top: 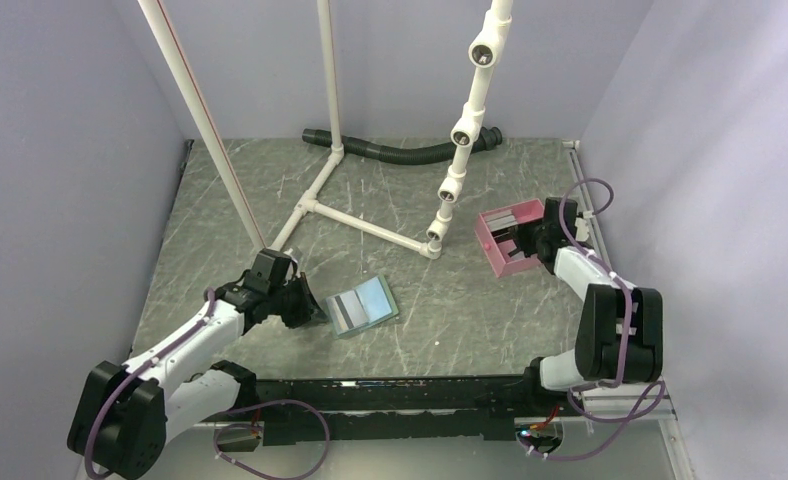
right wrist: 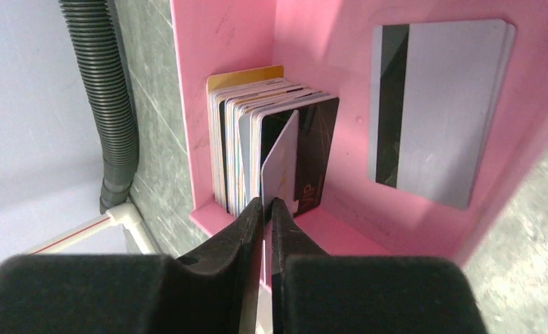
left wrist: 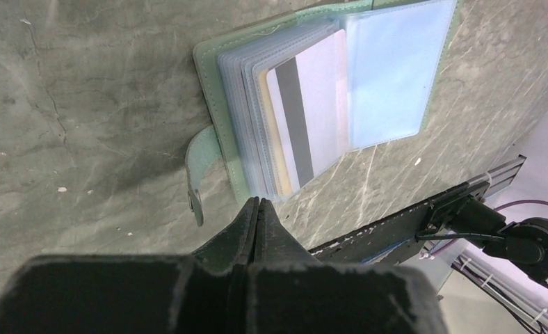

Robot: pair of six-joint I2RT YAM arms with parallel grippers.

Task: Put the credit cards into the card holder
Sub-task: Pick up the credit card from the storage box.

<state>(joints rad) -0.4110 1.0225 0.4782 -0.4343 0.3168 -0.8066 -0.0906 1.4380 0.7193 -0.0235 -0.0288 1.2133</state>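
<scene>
From above, I'm seeing my left hand [top: 305,300] sitting against the open card holder [top: 365,305] on the tabletop [top: 450,330], while my right hand [top: 530,240] is reaching into the pink tray [top: 492,252].

Through the left wrist, that hand [left wrist: 259,209] is pressed together and empty. Its tip is meeting the holder's edge just ahead, probably to steady it.

Through the right wrist, the hand [right wrist: 266,207] is pinching one grey card [right wrist: 281,163] by its lower edge. It is tilting the card off the stack of cards [right wrist: 240,139] standing ahead, likely to lift it alone.

Soft, even, cool light; faint shadows, close foreground blurred.
</scene>
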